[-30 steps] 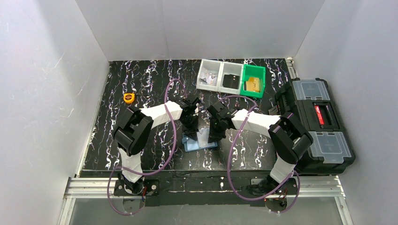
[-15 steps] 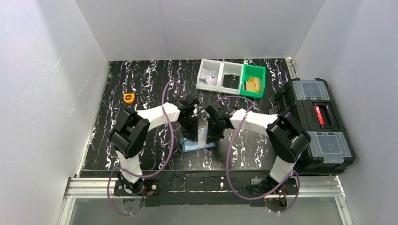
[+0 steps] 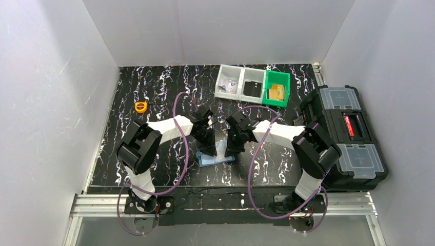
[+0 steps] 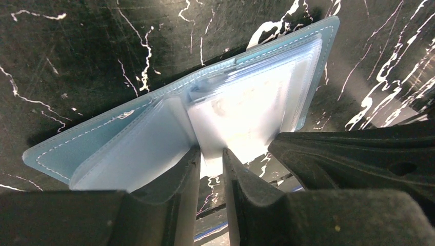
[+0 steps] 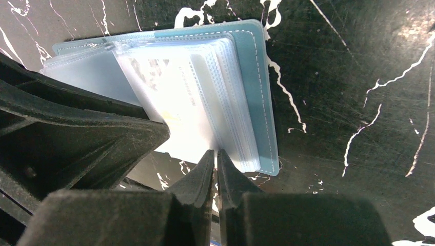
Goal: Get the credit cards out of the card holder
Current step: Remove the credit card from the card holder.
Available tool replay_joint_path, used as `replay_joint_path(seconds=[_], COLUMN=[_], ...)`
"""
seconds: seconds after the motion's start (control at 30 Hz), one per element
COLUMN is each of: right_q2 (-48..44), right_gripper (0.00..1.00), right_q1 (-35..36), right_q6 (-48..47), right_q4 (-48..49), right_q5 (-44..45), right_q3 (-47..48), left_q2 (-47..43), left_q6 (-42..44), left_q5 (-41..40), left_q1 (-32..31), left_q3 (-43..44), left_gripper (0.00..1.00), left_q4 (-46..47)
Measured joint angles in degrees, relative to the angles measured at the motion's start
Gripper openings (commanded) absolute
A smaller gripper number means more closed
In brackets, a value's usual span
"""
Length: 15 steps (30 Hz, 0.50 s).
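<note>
The dusty-blue card holder [image 3: 215, 159] lies open on the black marbled table between both arms. Its cover [image 4: 102, 138] and its fanned clear sleeves [image 5: 225, 102] fill both wrist views. My left gripper [image 4: 211, 154] is open by a narrow gap, its tips at the near edge of a bright sleeve [image 4: 241, 113]. My right gripper [image 5: 215, 154] is shut on the lower edge of a lifted clear sleeve [image 5: 179, 113]. In the top view the left gripper [image 3: 209, 148] and right gripper [image 3: 229, 147] stand close together over the holder. The glare hides any credit cards.
Two clear bins [image 3: 240, 82] and a green bin [image 3: 277, 88] stand at the back of the table. A black toolbox [image 3: 346, 133] sits at the right edge. An orange tape measure [image 3: 140, 106] lies at the back left. White walls enclose the table.
My left gripper's jaws have parted a little and the left arm has shifted slightly left. The right gripper has stayed pinched at the sleeve.
</note>
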Motion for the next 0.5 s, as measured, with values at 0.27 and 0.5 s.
replay_joint_path(seconds=[0.27, 0.5], right_q2=[-0.02, -0.20], right_gripper=[0.12, 0.13], right_q1=[-0.37, -0.39], right_q6=[0.02, -0.07], right_q4=[0.31, -1.46], right_q5=[-1.25, -2.21], right_q3=[-0.35, -0.42], left_q2=[-1.11, -1.20], left_q6=[-1.64, -3.02], left_q5=[3.98, 6.29], left_q1=[1.75, 2.73], left_q3=[-3.65, -4.98], left_gripper=[0.10, 0.00], left_q4=[5.07, 9.03])
